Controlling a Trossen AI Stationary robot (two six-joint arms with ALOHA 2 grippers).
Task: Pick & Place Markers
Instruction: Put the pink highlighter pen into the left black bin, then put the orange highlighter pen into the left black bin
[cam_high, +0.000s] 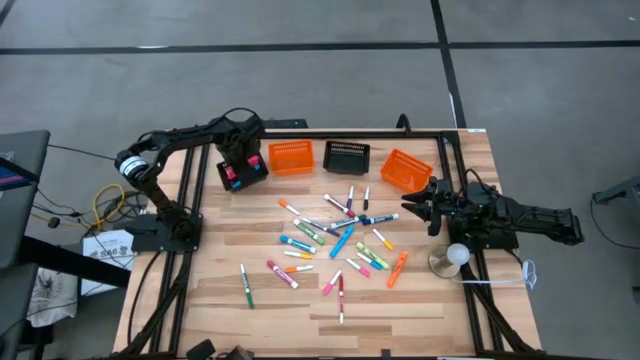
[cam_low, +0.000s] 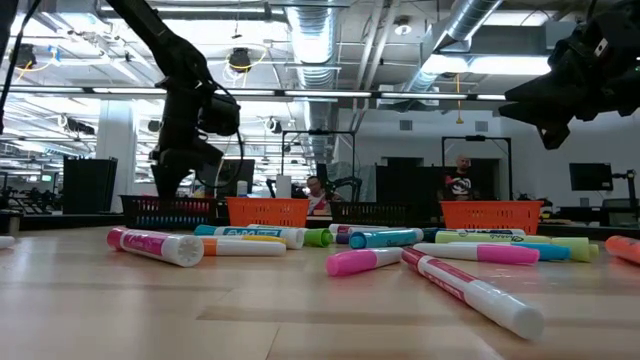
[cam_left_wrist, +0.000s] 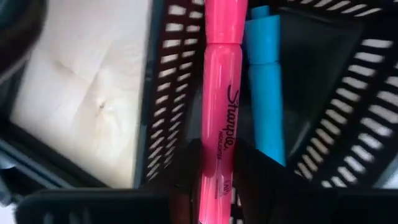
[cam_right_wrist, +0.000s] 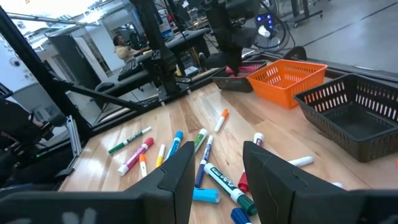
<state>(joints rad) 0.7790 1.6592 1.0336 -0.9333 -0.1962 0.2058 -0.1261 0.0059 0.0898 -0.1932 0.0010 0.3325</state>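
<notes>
Pink marker (cam_left_wrist: 221, 106) pinched in left claw (cam_left_wrist: 214, 180) — over black basket (cam_left_wrist: 348, 124).

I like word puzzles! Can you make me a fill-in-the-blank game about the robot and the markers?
1. The left gripper holds a ____ marker over a black basket.
2. Beside it in that basket lies a ____ marker.
3. The right gripper has its jaws ____ and holds nothing.
4. Most markers lie on the ____.

Missing words: pink; blue; open; table
</notes>
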